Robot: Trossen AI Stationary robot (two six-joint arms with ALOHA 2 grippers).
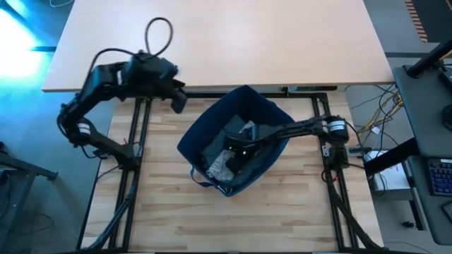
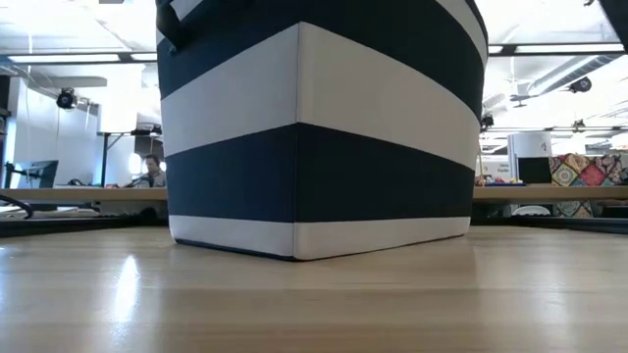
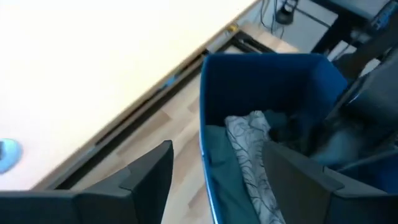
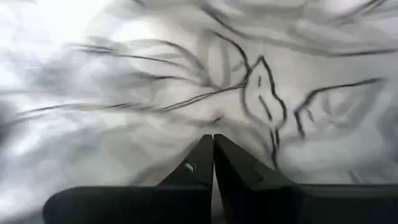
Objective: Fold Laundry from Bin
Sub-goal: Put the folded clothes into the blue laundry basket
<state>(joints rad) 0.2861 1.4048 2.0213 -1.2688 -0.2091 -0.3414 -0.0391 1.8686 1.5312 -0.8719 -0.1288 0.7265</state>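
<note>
The soft grey-white patterned garment [image 4: 249, 81] lies on top of the heap inside the navy blue soft-sided fabric bin [image 1: 212, 127] with white stripes, which stands in the middle of the pale wooden desk [image 1: 162, 212]. Beside it in the bin you can see a teal-green garment [image 3: 227, 168] and darker cloth underneath. Expect all of this to be light, limp and prone to dragging its neighbours along; take hold of a raised fold or an edge of the patterned piece, not a flat stretch, and lift slowly so it slides free of the rest.

Your right hand [image 4: 212, 149] is down inside the bin, its tips right at the patterned cloth and clenched together; I cannot tell whether any fabric is pinched between them. You would likely need to part them before a real bite.

Your left hand [image 3: 217, 168] hangs released and empty just outside the bin's far-left rim, above the desk's back edge, looking down into the bin.
</note>
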